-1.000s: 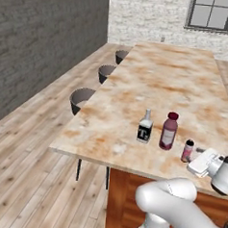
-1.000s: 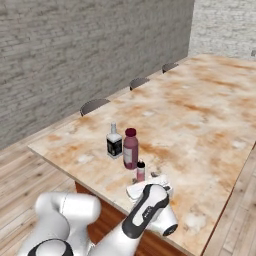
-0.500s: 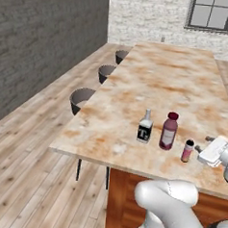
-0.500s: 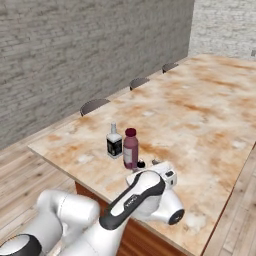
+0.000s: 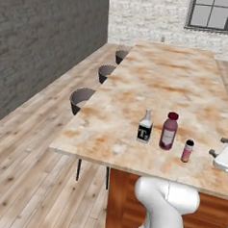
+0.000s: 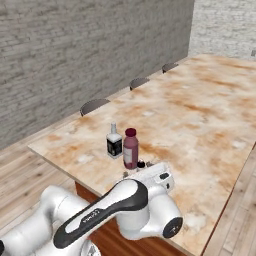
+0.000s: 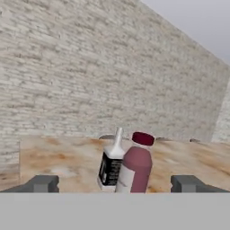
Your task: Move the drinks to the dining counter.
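Mostly marble dining counter (image 5: 156, 90), brick walls (image 5: 142, 16)

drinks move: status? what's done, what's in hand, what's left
Done: black T bottle, maroon bottle and one small pink bottle stand on the dining counter. In hand: nothing; the end effector is open, beside the pink bottle. Left: nothing.

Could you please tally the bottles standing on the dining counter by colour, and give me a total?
Maroon bottle with white label: 1
Black bottle marked "T" with clear neck: 1
Small pink bottle with black cap: 1
Total on the dining counter: 3
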